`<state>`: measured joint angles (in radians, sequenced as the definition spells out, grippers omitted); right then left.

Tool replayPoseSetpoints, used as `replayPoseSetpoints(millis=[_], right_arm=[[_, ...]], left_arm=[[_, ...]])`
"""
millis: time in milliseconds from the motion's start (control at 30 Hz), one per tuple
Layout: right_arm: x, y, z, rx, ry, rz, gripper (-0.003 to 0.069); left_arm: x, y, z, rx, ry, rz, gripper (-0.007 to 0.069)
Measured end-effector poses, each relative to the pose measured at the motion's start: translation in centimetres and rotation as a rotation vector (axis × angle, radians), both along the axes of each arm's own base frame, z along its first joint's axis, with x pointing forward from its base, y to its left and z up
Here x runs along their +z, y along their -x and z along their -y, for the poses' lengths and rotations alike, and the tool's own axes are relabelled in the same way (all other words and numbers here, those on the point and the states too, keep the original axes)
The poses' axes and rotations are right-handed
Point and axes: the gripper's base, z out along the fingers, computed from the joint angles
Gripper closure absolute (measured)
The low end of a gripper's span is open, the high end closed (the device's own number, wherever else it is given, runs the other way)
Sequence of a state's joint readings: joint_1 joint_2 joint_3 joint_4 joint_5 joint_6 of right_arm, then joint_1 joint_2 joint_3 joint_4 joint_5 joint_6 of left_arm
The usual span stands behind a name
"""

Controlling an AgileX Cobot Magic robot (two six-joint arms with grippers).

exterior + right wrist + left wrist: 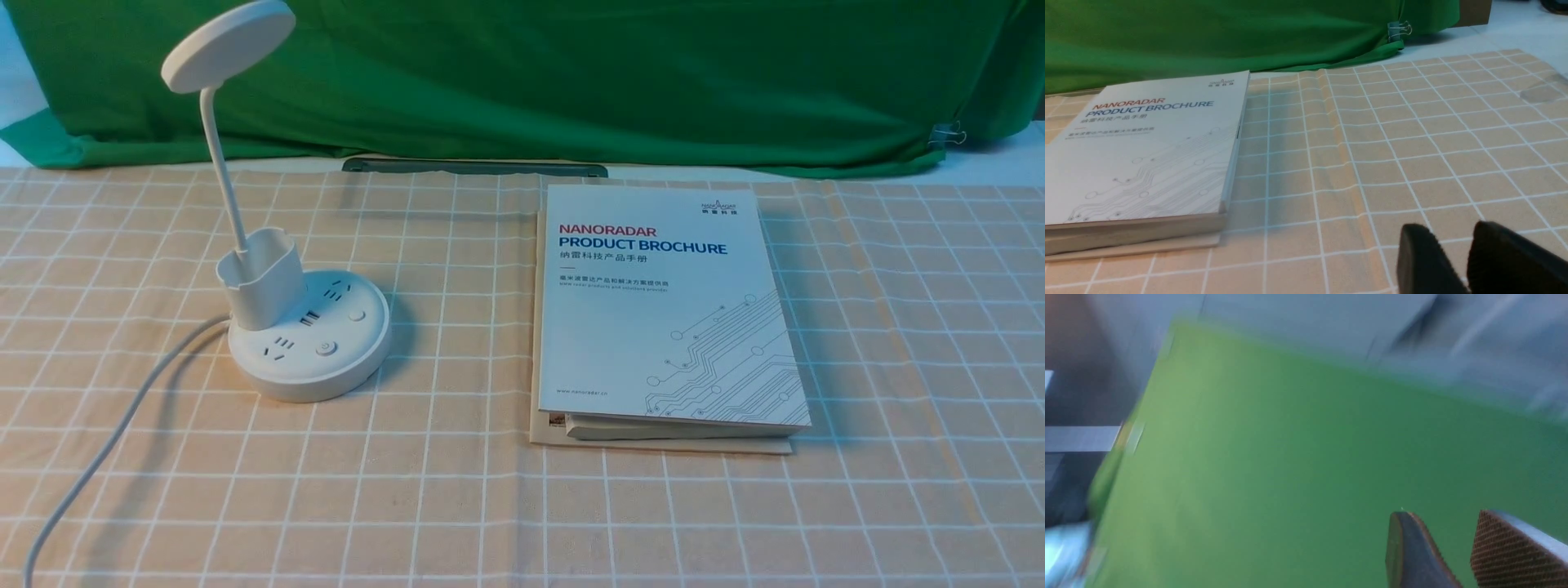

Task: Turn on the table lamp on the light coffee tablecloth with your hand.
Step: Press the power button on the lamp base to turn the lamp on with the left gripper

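Front view, table lamp (309, 343): stood on light coffee tablecloth (457, 490), at 9 o'clock from brochure (669, 310), well apart; disc head (229, 45) judged unlit.
Step in hand: approach toward the lamp; neither arm is seen in the front view.
Method advised: near button (326, 349), at 5 o'clock from pen cup (260, 282), to be pressed straight down by one fingertip; sockets (277, 349) and power cord (122, 425) to be avoided.
Left end effector (1449, 539): jaws slightly parted, nothing held; green backdrop (1290, 457) faced.
Right end effector (1451, 241): jaws narrowly parted, empty, low over the tablecloth.
Obscured: left wrist view blurred; which button lights the lamp cannot be told; cord cut off at frame edge.
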<state>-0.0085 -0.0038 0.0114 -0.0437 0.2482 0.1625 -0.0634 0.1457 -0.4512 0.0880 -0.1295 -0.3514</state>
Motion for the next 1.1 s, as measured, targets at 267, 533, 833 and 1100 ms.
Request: replayPoseSetpoints(millis=[267, 533, 833, 1100], right_arm=[[0.0, 0.0, 0.0, 0.000, 0.000, 0.001, 0.0419], [0.0, 0.0, 0.0, 0.000, 0.000, 0.001, 0.0419], [0.0, 0.0, 0.0, 0.000, 0.000, 0.001, 0.0419], [0.0, 0.0, 0.0, 0.000, 0.000, 0.001, 0.0419]], left_arm=[[-4.7, -9.4, 0.4, 0.024, -0.044, -0.917, 0.0386], [-11.2, -17.3, 1.9, -0.072, 0.105, -1.313, 0.0404], [-16.1, -21.1, 6.6, -0.399, -0.055, -1.626, 0.0613], [-15.7, -25.9, 12.2, -0.436, -0.336, -1.616, 0.0629]])
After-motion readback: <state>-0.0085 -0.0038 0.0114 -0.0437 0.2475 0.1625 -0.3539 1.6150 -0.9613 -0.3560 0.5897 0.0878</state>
